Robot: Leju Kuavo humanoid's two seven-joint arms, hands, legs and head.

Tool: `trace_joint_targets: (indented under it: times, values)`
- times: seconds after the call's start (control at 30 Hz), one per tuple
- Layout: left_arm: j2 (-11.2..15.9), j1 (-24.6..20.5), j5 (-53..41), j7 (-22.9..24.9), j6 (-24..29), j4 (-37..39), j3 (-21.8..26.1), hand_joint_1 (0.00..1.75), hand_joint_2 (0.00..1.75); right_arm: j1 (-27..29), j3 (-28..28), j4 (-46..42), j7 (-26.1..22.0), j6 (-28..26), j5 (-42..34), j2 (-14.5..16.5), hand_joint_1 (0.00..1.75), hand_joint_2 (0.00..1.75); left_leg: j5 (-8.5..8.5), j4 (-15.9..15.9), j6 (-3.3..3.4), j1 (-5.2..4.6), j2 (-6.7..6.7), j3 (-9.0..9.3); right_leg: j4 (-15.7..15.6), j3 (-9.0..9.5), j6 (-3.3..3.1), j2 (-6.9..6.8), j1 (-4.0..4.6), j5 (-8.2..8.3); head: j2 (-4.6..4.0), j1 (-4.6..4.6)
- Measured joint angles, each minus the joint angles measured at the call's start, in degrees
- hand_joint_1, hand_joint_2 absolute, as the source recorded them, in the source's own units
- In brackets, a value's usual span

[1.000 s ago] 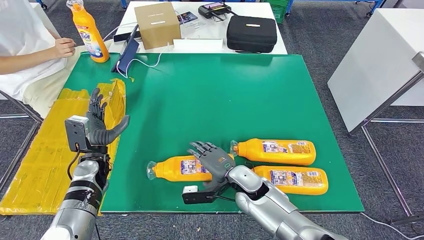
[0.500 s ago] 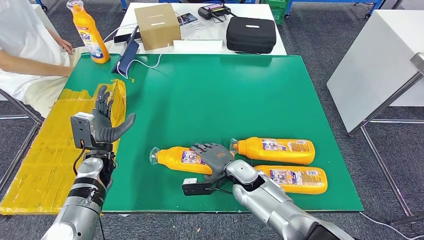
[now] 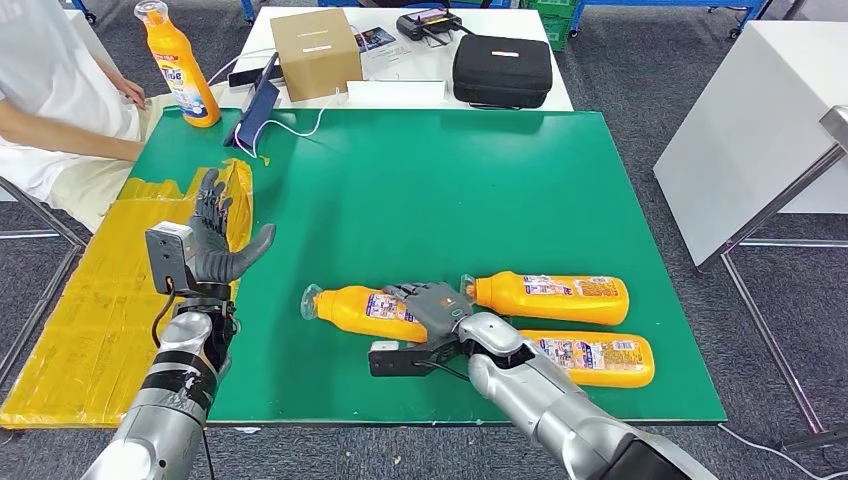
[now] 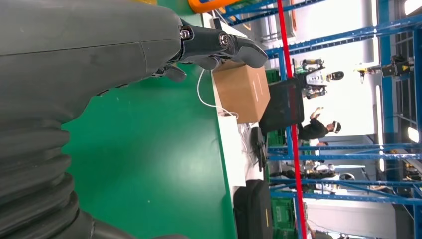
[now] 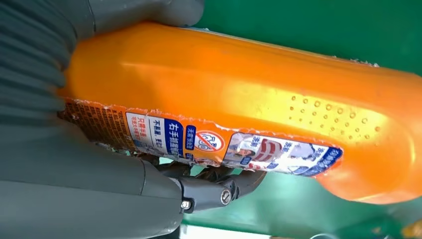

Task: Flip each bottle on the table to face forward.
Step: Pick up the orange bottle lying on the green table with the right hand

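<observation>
Orange bottle (image 3: 362, 311) in right robot hand (image 3: 432, 305) grasp, blue-white label sideways; left robot hand (image 3: 215, 245) spread, holding nothing.

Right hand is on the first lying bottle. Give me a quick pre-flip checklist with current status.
1. Right hand around leftmost lying bottle: ok.
2. Its back label faces up, flip not done: not ok.
3. Firmness of grip: cannot tell.
4. Left hand raised, open, apart from the bottles: ok.
5. Other two lying bottles lie close by; room to roll: cannot tell.
6. Upright bottle stands at the far corner: ok.
</observation>
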Motion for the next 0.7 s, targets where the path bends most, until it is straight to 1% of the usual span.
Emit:
trace_joint_targets:
  times: [0.1, 0.27, 0.3, 0.4, 0.47, 0.6, 0.7]
  values:
    - [0.02, 0.15, 0.08, 0.01, 0.23, -0.02, 0.01, 0.0, 1.75, 2.61, -2.92, -2.94, -0.78, -3.12, -2.85, 0.57, 1.75, 1.75, 0.0, 0.0, 0.0, 0.0, -0.01, -0.08, 0.01, -0.05, 0.01, 0.0, 0.0, 0.0, 0.0, -0.02]
    - [0.02, 0.35, 0.08, 0.14, 0.48, -0.05, 0.01, 0.0, 1.75, 5.07, -5.6, -6.47, -1.37, -4.32, -3.96, 1.12, 1.75, 1.75, 0.0, 0.0, 0.0, 0.01, -0.03, -0.16, 0.02, -0.13, 0.01, -0.01, 0.01, -0.01, 0.0, -0.02]
    - [0.01, 0.39, 0.05, 0.31, 0.55, -0.07, 0.0, 0.0, 1.75, 5.88, -6.37, -7.66, -2.64, -5.77, -5.33, 1.19, 1.75, 1.75, 0.0, 0.0, -0.01, 0.01, -0.04, -0.17, 0.02, -0.14, 0.01, -0.01, 0.01, -0.01, 0.0, 0.01]
    - [-0.02, 0.84, -0.09, 0.96, 0.79, -0.17, -0.05, 0.0, 1.75, 10.25, -11.05, -15.27, -7.92, -13.76, -11.78, 2.13, 1.75, 1.75, -0.01, 0.0, -0.01, 0.0, -0.07, -0.26, 0.02, -0.22, 0.0, -0.03, 0.0, -0.03, 0.0, -0.01]
    - [-0.08, 1.16, -0.04, 1.11, 0.82, -0.17, -0.14, 0.0, 1.75, 12.59, -14.41, -20.96, -9.1, -16.48, -14.25, 2.88, 1.75, 1.75, -0.02, 0.0, -0.02, 0.0, -0.08, -0.3, 0.01, -0.26, -0.01, -0.03, 0.0, -0.05, 0.0, -0.03]
    - [-0.17, 1.42, 0.19, 1.15, 0.76, -0.17, -0.33, 0.0, 1.75, 15.49, -18.63, -28.13, -10.33, -17.43, -16.12, 3.4, 1.75, 1.75, -0.03, 0.0, -0.03, 0.0, -0.06, -0.34, 0.01, -0.3, 0.0, -0.03, -0.01, -0.05, 0.0, -0.01]
    - [-0.29, 1.42, 1.1, 1.6, -0.05, -0.1, -0.43, 0.0, 1.75, 17.01, -20.58, -31.16, -12.75, -18.23, -18.2, 3.92, 1.75, 1.75, -0.02, 0.0, -0.03, -0.01, -0.06, -0.34, 0.0, -0.31, 0.0, -0.03, 0.0, -0.04, 0.0, -0.02]
